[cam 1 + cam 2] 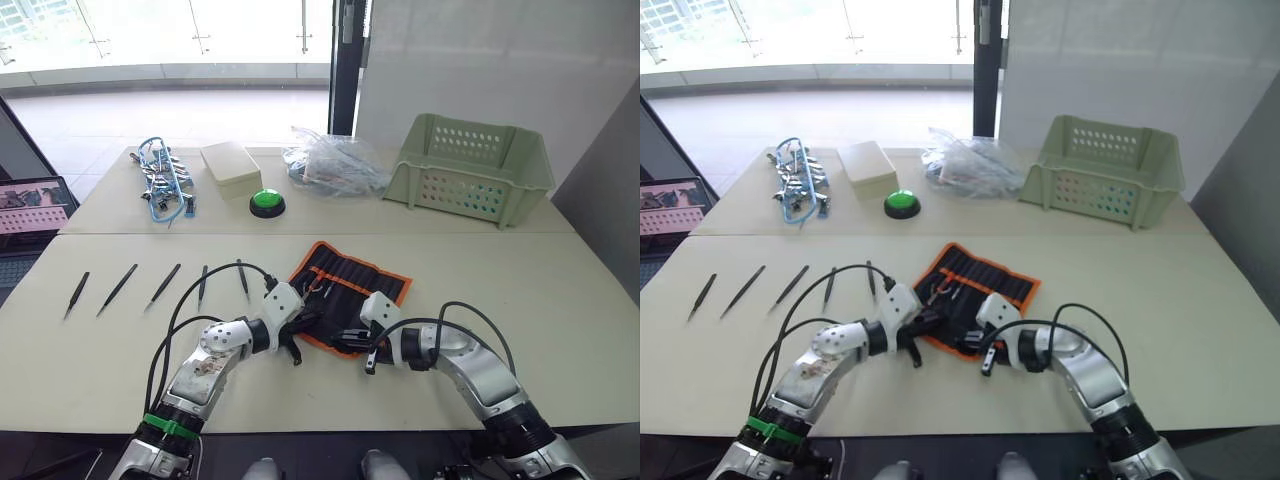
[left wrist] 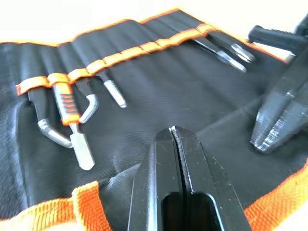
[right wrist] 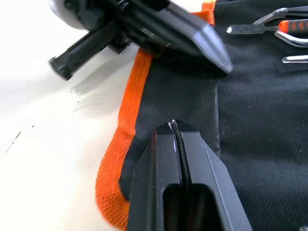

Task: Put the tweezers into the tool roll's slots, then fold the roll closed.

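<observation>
Lying open on the near table, the tool roll (image 1: 350,288) shows its black fabric and orange edging, tilted a little, with both arms meeting at its near edge. Left gripper (image 1: 297,338) is down at the roll's near left corner, fingers pressed together; the left wrist view shows them (image 2: 174,163) closed tip to tip right over the black cloth, though whether any fabric is pinched between them I cannot tell. Right gripper (image 1: 352,343) sits at the near edge just beside it, and in the right wrist view its fingers (image 3: 177,144) are likewise shut, tips resting on the cloth just inside the orange border, grip on the fabric unclear. The two grippers are close together, nearly touching. Inside the roll, a few silvery tools (image 2: 77,120) sit in the slots under an orange band, one with an orange-striped handle. Off to the robot's left, the tweezers (image 1: 160,287) lie loose on the table in a row of five, well apart from one another, none of them in the roll. On the far table stand a pale green basket (image 1: 470,168), a green button (image 1: 267,202), a cream box (image 1: 230,168), a clear plastic bag (image 1: 335,162) and a blue-and-silver bundle (image 1: 165,180).
</observation>
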### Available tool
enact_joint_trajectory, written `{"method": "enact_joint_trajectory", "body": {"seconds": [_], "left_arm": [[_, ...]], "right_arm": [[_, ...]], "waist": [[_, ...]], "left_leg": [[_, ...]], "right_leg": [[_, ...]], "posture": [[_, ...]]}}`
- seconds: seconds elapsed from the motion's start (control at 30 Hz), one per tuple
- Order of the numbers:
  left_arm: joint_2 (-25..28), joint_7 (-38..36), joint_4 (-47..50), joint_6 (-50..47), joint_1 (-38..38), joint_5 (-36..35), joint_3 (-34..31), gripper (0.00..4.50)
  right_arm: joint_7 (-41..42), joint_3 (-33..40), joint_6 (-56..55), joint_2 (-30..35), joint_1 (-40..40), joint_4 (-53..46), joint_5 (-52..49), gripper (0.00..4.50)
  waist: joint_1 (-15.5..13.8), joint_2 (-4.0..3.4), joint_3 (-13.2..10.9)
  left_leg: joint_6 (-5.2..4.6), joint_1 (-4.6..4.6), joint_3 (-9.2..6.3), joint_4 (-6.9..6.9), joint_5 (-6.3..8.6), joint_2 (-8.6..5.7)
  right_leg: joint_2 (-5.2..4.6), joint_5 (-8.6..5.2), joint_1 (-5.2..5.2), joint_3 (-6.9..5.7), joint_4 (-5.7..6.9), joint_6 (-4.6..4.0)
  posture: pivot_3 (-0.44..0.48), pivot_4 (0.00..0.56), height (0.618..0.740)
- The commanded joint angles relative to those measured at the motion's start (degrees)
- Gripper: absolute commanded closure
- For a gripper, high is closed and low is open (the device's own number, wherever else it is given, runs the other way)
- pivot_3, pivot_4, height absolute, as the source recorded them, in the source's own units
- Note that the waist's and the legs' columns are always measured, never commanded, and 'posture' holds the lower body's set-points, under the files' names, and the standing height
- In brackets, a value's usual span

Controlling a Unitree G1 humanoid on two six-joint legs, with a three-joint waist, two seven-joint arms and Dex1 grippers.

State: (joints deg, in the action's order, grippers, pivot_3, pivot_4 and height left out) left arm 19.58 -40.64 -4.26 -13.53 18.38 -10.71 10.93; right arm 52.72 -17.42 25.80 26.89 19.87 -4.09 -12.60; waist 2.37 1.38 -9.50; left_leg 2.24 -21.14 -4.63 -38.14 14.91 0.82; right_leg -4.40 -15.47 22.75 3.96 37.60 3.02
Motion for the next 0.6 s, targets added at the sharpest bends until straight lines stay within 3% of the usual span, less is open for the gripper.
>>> {"method": "enact_joint_trajectory", "body": {"seconds": [0.03,0.33,0.47,0.6], "left_arm": [[-0.89,5.73,-5.01,0.59,1.57,-2.20,-8.29,4.46],[-0.30,1.60,2.87,-1.64,1.58,-8.49,-11.92,4.46],[-0.51,-1.47,7.47,-3.91,4.03,-10.72,-9.89,4.46],[0.78,-2.82,6.56,-3.28,4.79,-6.47,-5.42,4.46]], "right_arm": [[1.63,-1.21,0.29,2.25,-1.33,0.79,1.48,4.50],[4.13,1.26,0.56,2.35,-0.26,-0.67,-1.70,4.50],[4.91,1.10,0.37,1.59,0.42,-1.21,-2.58,4.50],[5.11,0.77,0.03,1.35,0.72,-0.91,-2.19,4.50]], "waist": [[0.00,0.00,0.00],[-0.28,0.01,-0.01],[-0.21,0.01,-0.01],[-0.13,0.01,-0.01]], "left_leg": [[0.00,0.09,-0.02,0.00,0.00,0.01],[0.00,0.02,-0.05,0.06,0.00,-0.01],[0.00,-0.01,-0.05,0.07,0.00,0.00],[0.00,-0.02,-0.04,0.12,0.00,0.00]], "right_leg": [[0.02,0.00,-0.13,-0.02,-0.03,0.00],[-0.02,0.00,-0.15,-0.04,-0.19,0.01],[0.00,0.00,-0.14,-0.04,-0.28,0.01],[0.00,0.00,-0.17,-0.04,-0.40,0.01]], "posture": [[0.000,0.150,0.740],[0.000,0.150,0.740],[0.000,0.150,0.740],[0.000,0.150,0.740]]}}
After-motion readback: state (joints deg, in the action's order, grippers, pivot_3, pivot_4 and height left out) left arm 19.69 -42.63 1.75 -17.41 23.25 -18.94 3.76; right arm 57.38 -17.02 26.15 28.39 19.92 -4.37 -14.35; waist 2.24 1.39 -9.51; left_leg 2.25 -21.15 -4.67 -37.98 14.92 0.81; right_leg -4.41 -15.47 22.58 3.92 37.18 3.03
